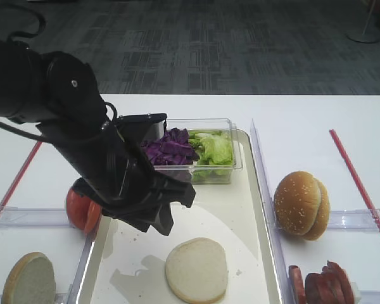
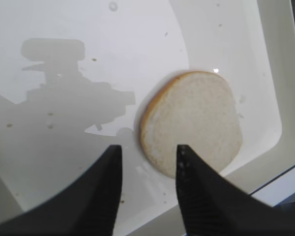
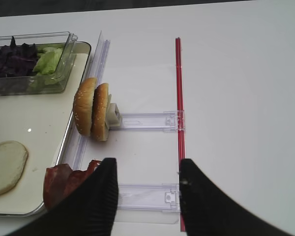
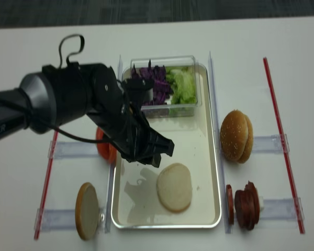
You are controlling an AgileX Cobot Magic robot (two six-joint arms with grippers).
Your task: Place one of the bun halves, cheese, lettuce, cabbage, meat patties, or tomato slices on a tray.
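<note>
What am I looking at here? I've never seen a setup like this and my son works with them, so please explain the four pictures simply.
It is a two-armed robot at a white table, assembling burger parts. Two pictures look down from above; the other two come from cameras on each arm's wrist, so each shows its own black jaws at the bottom edge.

The left gripper hangs open and empty above a flat pale bun half lying on the cream tray. The right gripper is also open and empty, over bare table beside the meat patties.

At the tray's far end stands a clear tub with purple cabbage and green lettuce. Around the tray are sesame buns, tomato slices and another bun half.
</note>
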